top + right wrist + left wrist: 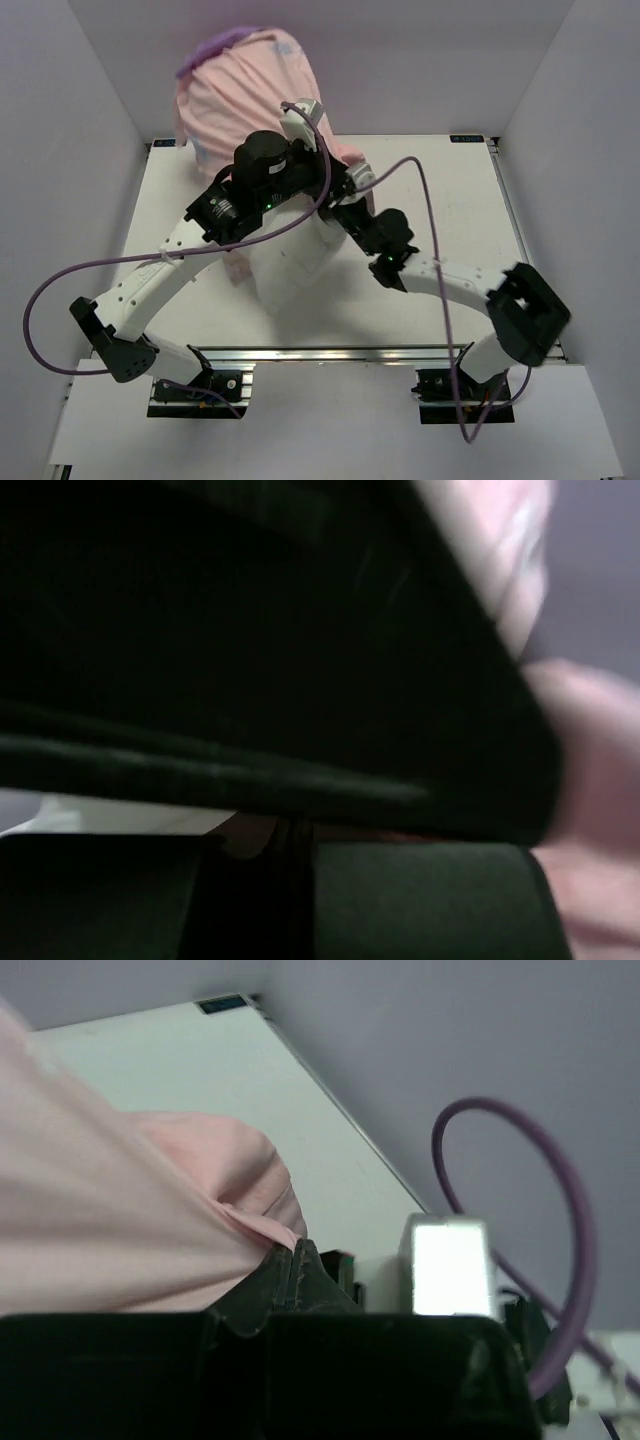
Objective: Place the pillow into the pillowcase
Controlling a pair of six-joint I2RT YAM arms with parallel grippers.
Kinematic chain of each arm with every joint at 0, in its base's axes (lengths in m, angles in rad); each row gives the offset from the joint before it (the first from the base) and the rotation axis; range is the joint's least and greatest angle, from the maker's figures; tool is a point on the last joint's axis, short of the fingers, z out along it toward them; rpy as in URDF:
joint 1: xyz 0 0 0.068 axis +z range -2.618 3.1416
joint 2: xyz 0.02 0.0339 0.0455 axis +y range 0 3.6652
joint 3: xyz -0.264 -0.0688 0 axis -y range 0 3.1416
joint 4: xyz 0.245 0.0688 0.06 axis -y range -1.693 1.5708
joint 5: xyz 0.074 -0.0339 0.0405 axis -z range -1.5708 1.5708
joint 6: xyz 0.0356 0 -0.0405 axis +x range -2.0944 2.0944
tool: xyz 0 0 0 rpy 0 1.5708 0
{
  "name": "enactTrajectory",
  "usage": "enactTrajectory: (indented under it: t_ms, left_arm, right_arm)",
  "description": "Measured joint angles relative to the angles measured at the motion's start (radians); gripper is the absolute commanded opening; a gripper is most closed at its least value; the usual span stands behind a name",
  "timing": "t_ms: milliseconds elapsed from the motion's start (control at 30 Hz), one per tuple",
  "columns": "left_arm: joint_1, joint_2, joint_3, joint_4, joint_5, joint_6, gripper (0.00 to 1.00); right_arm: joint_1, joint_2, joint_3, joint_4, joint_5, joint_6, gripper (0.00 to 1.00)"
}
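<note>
The pillowcase (240, 90) hangs bunched above the table's far side, pale pink face out, with a strip of purple (215, 48) at its top. My left gripper (310, 118) is shut on its pink edge; the left wrist view shows the hem (255, 1222) pinched at the tips of that gripper (292, 1252). My right gripper (350, 185) sits at the cloth's lower right edge. In the dark right wrist view the gripper (292, 832) is shut, with pink fabric (590, 740) at its tips. The white pillow (295, 265) hangs above the table under both arms, partly hidden.
White table (450, 220) with walls on the left, back and right. Purple cables (430, 230) loop off both arms, one near the right wall (560, 1190). An aluminium rail (330, 355) runs along the near edge.
</note>
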Motion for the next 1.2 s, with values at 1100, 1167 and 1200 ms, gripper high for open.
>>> enactTrajectory:
  t_ms: [1100,1167,1200]
  left_arm:
    - [-0.199,0.201,-0.126,-0.039,-0.137,-0.074,0.87]
    - [-0.185,0.201,-0.125,-0.07,-0.121,-0.062,0.98]
    - [-0.183,0.2,-0.124,-0.082,-0.103,-0.054,0.98]
  right_arm:
    - [-0.037,-0.662,-0.414,-0.913,0.37,0.622,0.61]
    - [-0.044,-0.717,-0.414,-1.059,0.391,0.716,0.8]
    - [-0.048,-0.739,-0.412,-1.124,0.399,0.753,0.89]
